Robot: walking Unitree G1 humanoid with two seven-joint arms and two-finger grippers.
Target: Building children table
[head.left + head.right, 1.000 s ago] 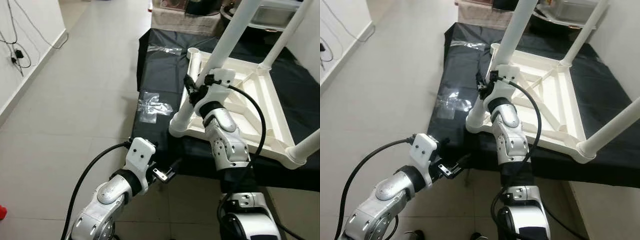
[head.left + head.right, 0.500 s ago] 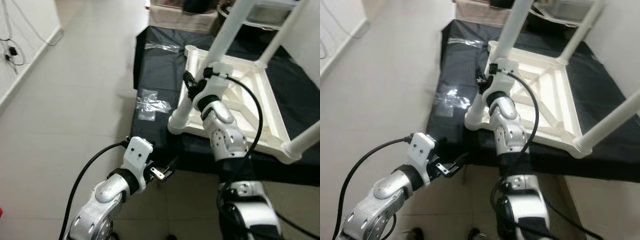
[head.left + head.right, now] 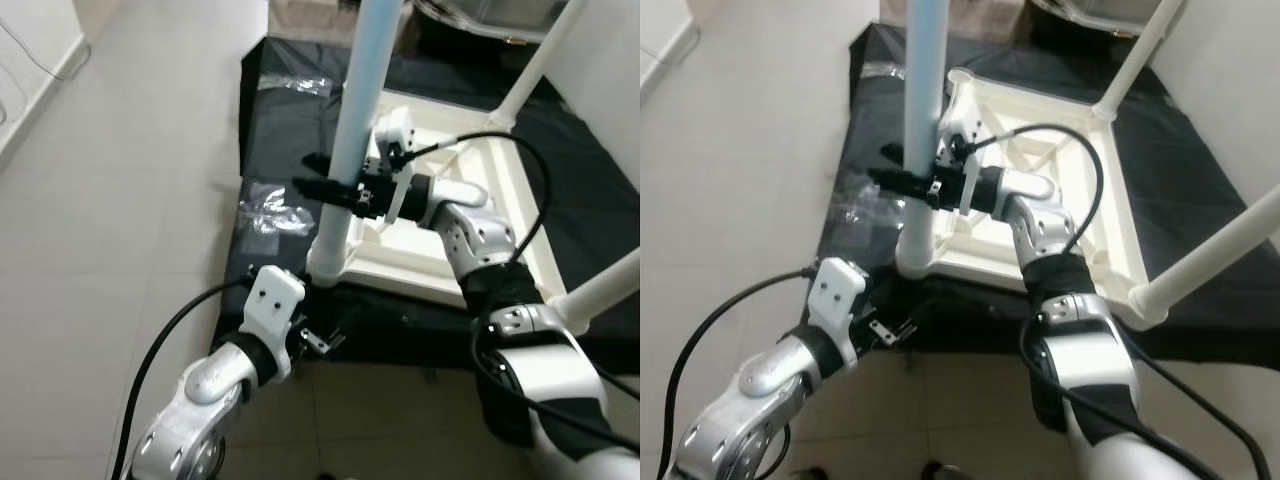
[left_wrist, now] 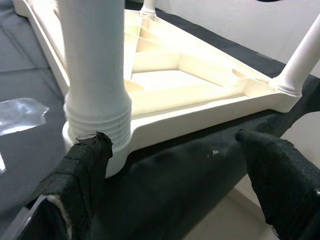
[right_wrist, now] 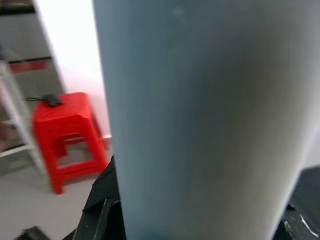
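Gripping the near leg [image 3: 347, 150] with my right gripper [image 3: 318, 187], jaws clamped on either side of the white tube a little above its socket. That leg stands upright in the near-left corner of the table [image 3: 470, 215], which lies upside down on a black sheet [image 3: 290, 130], its ribbed underside facing up. The right wrist view looks straight onto the pale tube [image 5: 200, 115], right up against it, with my black fingers [image 5: 102, 210] dark at either side. Behind it I see a red stool [image 5: 67, 137] on a grey floor beside a white wall.

Two more legs stand in their sockets: the far leg [image 3: 535, 65] rises at the far right corner, and the right leg [image 3: 605, 290] slants out at the near right corner.

My left gripper [image 3: 318, 335] hangs low at the near edge of the sheet, just beside the base of the near leg. Its jaws are apart. In the left wrist view the padded fingers [image 4: 82, 170] are spread wide, one close against the ribbed collar [image 4: 97, 125] where the leg meets the table corner, the other out over the dark sheet edge. I cannot tell whether that near finger touches the collar.

Strips of clear tape are stuck on the sheet to the left of the near leg. Pale floor tiles [image 3: 120, 200] stretch off to the left.
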